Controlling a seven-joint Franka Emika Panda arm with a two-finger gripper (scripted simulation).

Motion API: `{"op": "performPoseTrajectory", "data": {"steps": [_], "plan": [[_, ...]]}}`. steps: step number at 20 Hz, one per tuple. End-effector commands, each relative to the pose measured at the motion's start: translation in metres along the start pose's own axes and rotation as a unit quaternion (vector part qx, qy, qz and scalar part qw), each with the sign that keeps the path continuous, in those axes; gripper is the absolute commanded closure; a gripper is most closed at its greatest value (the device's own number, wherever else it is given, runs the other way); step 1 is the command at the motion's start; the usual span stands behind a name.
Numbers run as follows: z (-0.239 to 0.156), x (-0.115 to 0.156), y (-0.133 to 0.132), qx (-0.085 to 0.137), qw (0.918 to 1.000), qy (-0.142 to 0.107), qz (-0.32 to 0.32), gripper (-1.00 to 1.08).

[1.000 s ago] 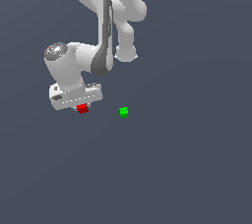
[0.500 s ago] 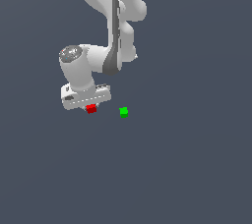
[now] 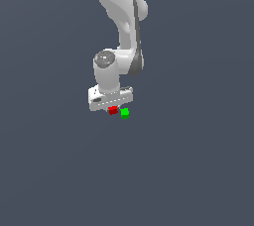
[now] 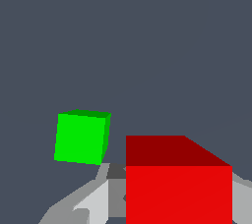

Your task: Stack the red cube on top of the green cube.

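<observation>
The red cube [image 3: 112, 110] sits just under the white hand, held in my gripper [image 3: 113, 111], which is shut on it. In the wrist view the red cube [image 4: 178, 181] fills the space between the grey fingers [image 4: 86, 203]. The green cube [image 3: 124, 113] rests on the grey floor just to the exterior view's right of the red one, close beside it. In the wrist view the green cube [image 4: 81, 137] lies a little ahead of the held cube and apart from it.
The plain dark grey floor [image 3: 188, 170] spreads all round. The white arm [image 3: 121, 27] rises straight above the gripper.
The gripper has carried the red cube toward the exterior view's right, from well away from the green cube to right beside it. The green cube has stayed put.
</observation>
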State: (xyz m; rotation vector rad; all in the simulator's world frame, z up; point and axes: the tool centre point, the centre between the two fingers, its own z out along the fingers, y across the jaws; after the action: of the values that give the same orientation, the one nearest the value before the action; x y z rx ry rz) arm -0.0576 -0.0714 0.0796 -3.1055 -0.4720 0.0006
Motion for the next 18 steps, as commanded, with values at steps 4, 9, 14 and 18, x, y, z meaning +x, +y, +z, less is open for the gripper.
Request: {"op": "performPoseTrajectory", "data": {"steps": [4, 9, 14, 18], "plan": [[0.012, 0.006, -0.040, 0.000, 1.0000, 0.000, 0.000, 1.08], [0.017, 0.010, -0.057, 0.000, 1.0000, 0.000, 0.001, 1.08], [0.018, 0.011, -0.059, 0.000, 1.0000, 0.000, 0.001, -0.92], [0.018, 0.011, -0.059, 0.000, 1.0000, 0.000, 0.001, -0.92]]}}
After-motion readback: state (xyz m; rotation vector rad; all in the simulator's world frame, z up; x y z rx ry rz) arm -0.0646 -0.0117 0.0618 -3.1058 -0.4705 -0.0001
